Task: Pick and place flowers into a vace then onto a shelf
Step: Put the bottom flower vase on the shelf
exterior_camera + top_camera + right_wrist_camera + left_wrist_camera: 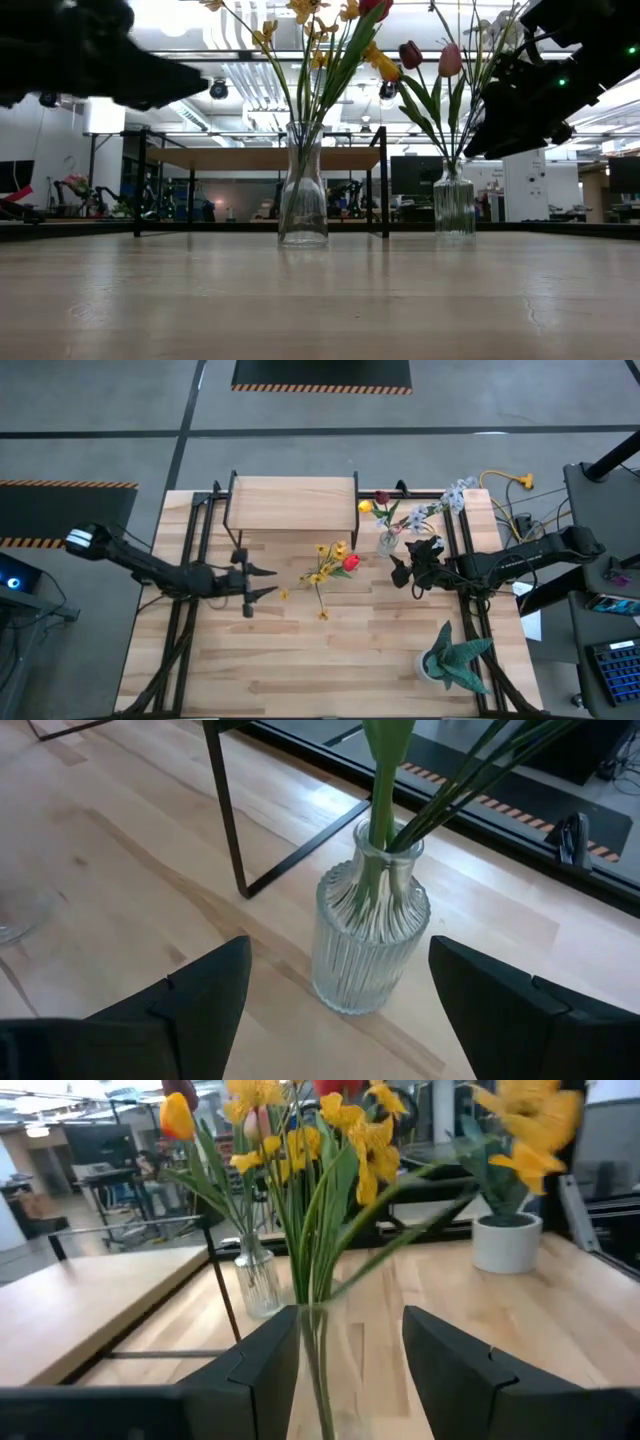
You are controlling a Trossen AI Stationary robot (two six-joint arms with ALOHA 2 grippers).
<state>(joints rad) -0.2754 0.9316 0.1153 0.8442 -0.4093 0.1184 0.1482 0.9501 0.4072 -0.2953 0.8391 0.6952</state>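
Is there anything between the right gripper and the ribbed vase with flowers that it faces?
Nothing visible does. The right gripper is open and the ribbed vase stands straight ahead between its fingers, with only bare table between them. The shelf leg stands behind the vase, not in front.

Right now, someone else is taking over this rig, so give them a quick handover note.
Left gripper: open, empty, facing the smooth vase of yellow and red flowers mid-table.
Right gripper: open, empty, facing the ribbed vase of flowers by the shelf's right end.
Done: flowers stand in both vases.
Left: neither vase gripped yet; both go onto the shelf, whose top is bare.
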